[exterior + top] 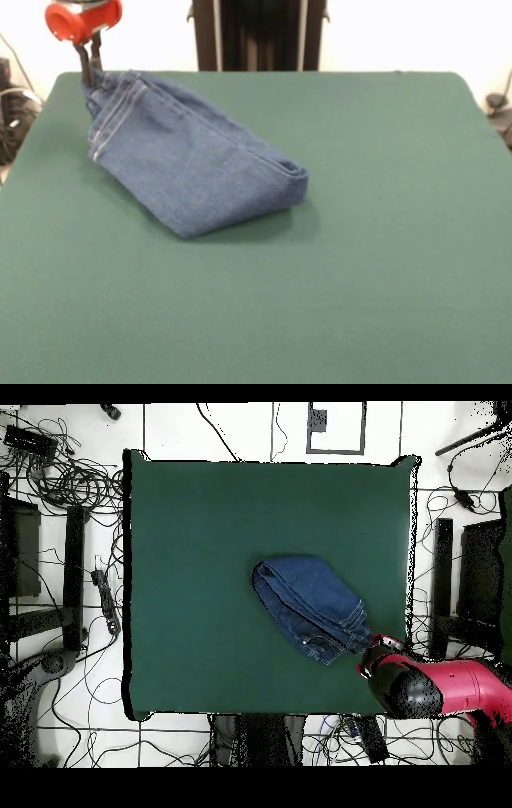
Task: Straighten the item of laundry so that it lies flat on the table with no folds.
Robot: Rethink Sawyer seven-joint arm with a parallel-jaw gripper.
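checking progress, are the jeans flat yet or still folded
Still folded. The jeans lie doubled over in layers on the table, with a thick rounded fold at one end, and the claw grips the other end.

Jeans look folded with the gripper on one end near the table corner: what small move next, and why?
Probably lift that end a little and swing it right along the table's back edge. The gripper seems shut on the waist end of the jeans, which lie doubled over in layers on the table, so pulling should start opening them.
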